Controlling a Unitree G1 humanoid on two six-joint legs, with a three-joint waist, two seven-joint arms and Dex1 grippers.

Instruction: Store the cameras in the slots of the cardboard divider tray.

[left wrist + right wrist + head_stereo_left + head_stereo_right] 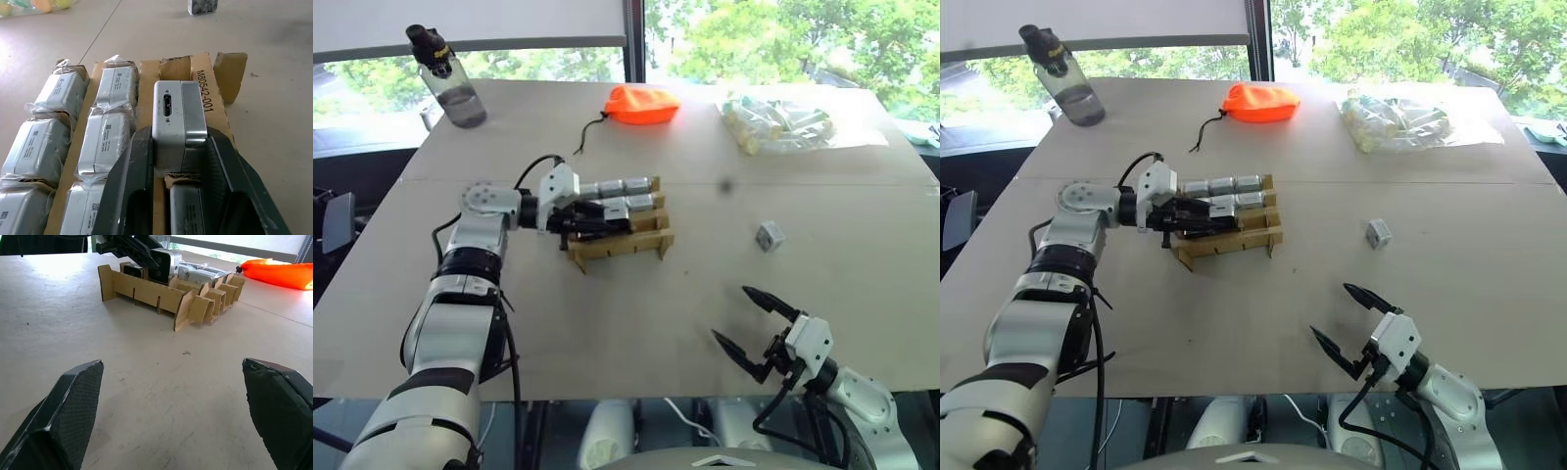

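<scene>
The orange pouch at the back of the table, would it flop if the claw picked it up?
Probably yes. The orange pouch looks like soft, wrinkled cloth slumped in a heap, so it would likely sag. Its loose black drawstring would probably dangle. It seems unlikely to roll.

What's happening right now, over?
Left claw shut on a camera over the cardboard tray. Right claw open, empty. One loose grey block waiting on the table. Path clear.

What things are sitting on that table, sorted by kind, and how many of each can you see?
Cameras: 8 (at the tray, one of them held by the left gripper)
Loose grey block: 1
Cardboard divider tray: 1
Orange pouch: 1
Clear plastic bag: 1
Water bottle: 1
Total: 13
</scene>
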